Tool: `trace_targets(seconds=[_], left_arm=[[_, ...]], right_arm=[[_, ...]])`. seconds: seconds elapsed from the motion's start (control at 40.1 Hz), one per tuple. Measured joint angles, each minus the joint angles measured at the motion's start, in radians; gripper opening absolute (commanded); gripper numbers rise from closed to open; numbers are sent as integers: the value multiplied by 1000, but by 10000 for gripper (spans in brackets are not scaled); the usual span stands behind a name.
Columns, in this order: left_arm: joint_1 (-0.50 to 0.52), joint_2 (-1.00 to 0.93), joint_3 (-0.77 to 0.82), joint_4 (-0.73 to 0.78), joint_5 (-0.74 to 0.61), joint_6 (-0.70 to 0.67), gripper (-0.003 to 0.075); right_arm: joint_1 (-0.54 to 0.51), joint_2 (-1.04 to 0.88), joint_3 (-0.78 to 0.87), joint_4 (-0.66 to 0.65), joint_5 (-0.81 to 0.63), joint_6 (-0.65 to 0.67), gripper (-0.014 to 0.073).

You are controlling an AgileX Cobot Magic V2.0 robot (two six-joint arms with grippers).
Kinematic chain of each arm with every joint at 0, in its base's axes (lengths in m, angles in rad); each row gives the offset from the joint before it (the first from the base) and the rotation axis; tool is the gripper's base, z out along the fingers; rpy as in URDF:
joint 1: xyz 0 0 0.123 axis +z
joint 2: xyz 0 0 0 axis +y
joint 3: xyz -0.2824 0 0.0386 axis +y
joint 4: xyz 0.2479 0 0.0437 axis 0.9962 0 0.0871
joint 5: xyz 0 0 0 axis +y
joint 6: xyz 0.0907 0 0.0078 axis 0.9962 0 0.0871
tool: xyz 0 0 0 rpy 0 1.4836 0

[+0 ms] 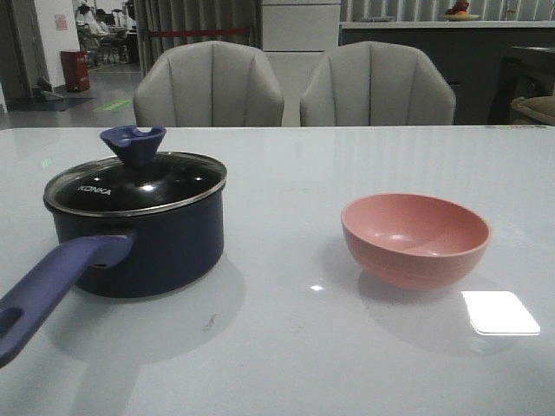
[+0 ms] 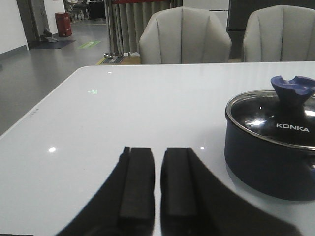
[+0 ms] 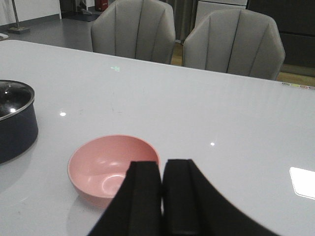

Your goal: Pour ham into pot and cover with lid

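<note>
1. The lid [image 1: 136, 184] sits on the pot [image 1: 139, 243] at the worktop's [image 1: 286, 347] left; the pink bowl [image 1: 415, 237] stands well apart to the right, empty.
2. No ham shows anywhere; it is probably in the pot, though the dark glass hides it.
3. The task looks finished, so both arms should stay clear of the knob [image 1: 133, 142] and handle [image 1: 54, 282].
4. Only the wrist views show the pincers: the left pincer [image 2: 157, 184] is nearly pressed together, the right pincer [image 3: 162, 194] pressed together, both holding nothing.
</note>
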Motion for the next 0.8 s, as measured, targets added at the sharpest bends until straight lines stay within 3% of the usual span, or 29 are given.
trace_targets(seconds=[0.399, 0.524, 0.648, 0.798], left_arm=[[0, 0, 0, 0, 0, 0, 133], [0, 0, 0, 0, 0, 0, 133], [0, 0, 0, 0, 0, 0, 133], [0, 0, 0, 0, 0, 0, 133]], right_arm=[[0, -5, 2, 0, 0, 0, 169], [-42, -43, 24, -7, -6, 0, 169], [-93, -80, 76, -54, -15, 32, 169], [-108, -160, 155, -200, -18, 178, 169]])
